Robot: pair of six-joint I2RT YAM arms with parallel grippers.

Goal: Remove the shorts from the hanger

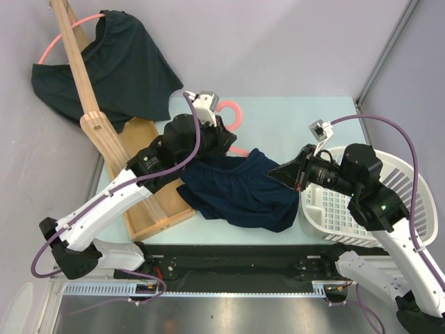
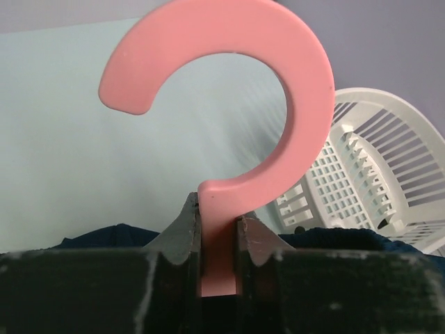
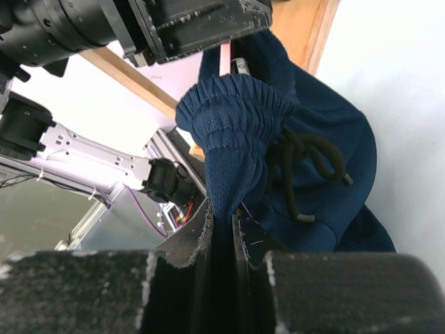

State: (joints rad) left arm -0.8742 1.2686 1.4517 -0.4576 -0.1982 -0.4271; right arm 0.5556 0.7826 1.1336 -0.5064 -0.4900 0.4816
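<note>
The left gripper (image 2: 219, 243) is pinched tight on the neck of the pink hanger (image 2: 278, 83), with its arm stretched forward across the table (image 1: 299, 115). The right gripper (image 3: 222, 221) is clamped on the gathered waistband of the navy shorts (image 3: 313, 146), and its wrist is turned toward the other arm. Those shorts lie bunched between the two grippers, just beside the white basket (image 1: 417, 198). The dark green shorts (image 1: 122, 69) hang over the wooden rack (image 1: 94, 122) at the far left.

White-shelled arms (image 1: 104, 207) with black joints, purple cables (image 1: 200, 136), scuffed black tool fingers (image 2: 181, 235).
</note>
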